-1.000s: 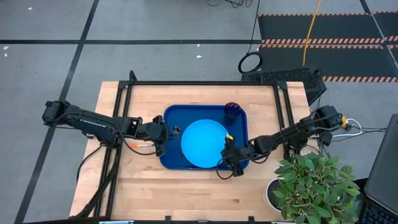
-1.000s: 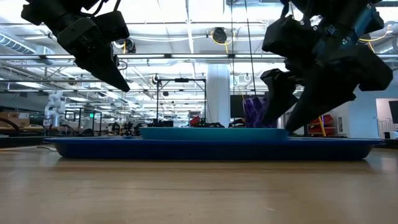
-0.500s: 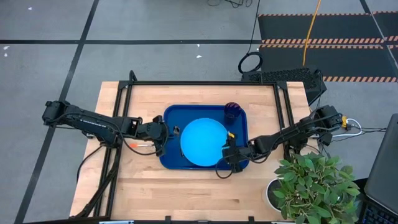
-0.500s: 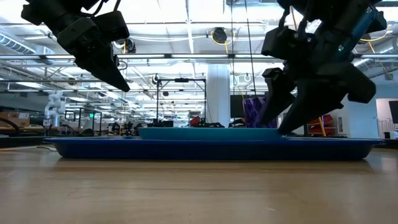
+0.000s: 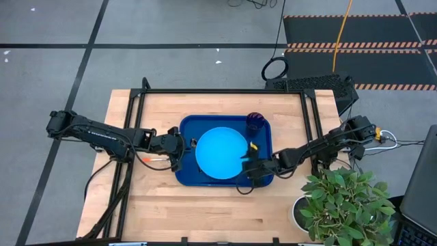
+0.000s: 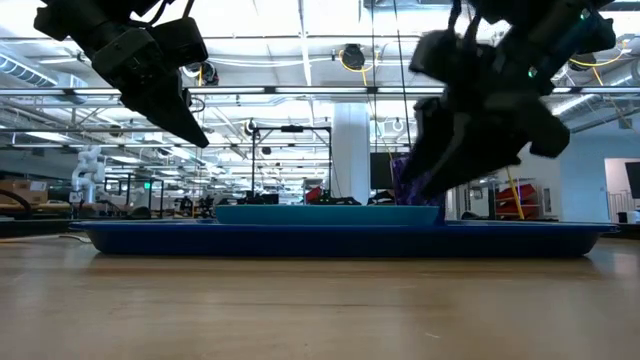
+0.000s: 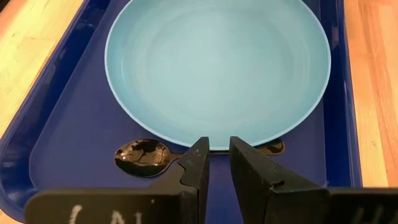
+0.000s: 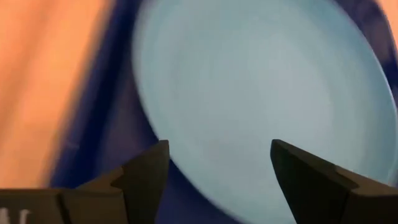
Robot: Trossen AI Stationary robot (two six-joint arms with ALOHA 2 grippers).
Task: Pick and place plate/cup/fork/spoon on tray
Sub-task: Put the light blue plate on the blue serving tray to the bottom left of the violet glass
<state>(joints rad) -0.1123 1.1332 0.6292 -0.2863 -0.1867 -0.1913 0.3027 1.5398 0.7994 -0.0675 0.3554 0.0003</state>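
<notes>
One tray (image 5: 188, 130), holding one plate (image 5: 221, 153), one cup (image 5: 255, 121) and one spoon (image 7: 142, 156); one fork (image 5: 156, 158) with an orange handle lies beside the tray on one table (image 5: 205, 212), where two arms work and one potted plant (image 5: 345, 201) stands

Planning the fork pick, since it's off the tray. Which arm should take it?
Left, probably. The fork lies on the table just outside the tray, right beside the left gripper. The right gripper, open, is across the plate at the tray's opposite side.
</notes>
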